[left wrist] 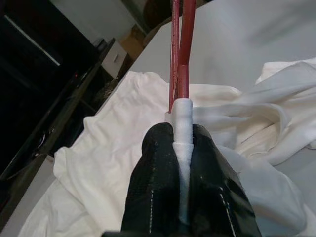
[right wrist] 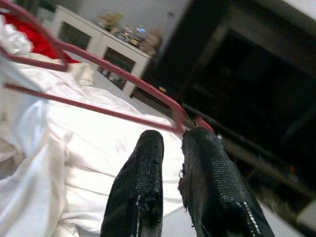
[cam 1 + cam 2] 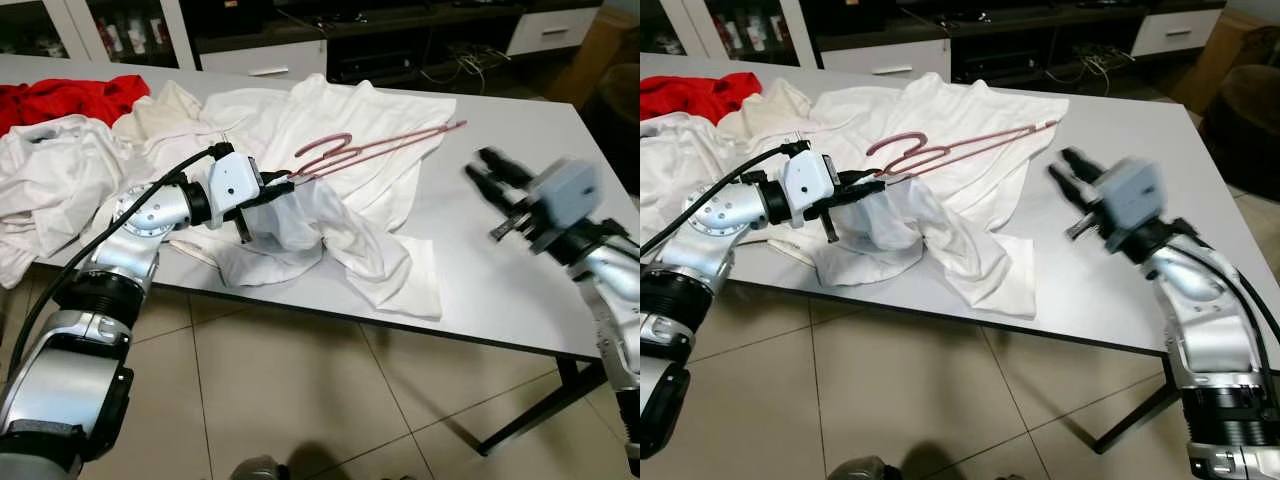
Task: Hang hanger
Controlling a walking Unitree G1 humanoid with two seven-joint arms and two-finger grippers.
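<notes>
Tiled floor (image 3: 300,400) runs along the near edge of the grey table (image 3: 520,270), with open room under that edge between the two arms.

At the far left of the table a red cloth (image 3: 70,97) lies behind a heap of white garments (image 3: 60,180), which spreads to the left edge. Next to it, the left gripper (image 3: 283,186) reaches in over the near side and holds one end of the pink-red hanger (image 3: 380,148) — that end is wrapped in white fabric. The left wrist view shows what the eye views cannot: the two black fingers (image 1: 158,182) are pressed on the white-wrapped end, with the hanger's red wires running straight away from them. From the grip, a white shirt (image 3: 330,240) droops to the table top and nearly reaches the near edge. The hanger itself is lifted off the cloth and slants away toward the right, its hook curled near the gripper and its far tip above another spread white shirt (image 3: 380,130).

Bare table lies to the right of the clothes. Above it the right gripper (image 3: 483,175) hovers, blurred, well apart from the hanger in the eye views. Its wrist view shows the fingers (image 2: 143,182) slightly parted around nothing, the hanger's far tip just beyond them.
</notes>
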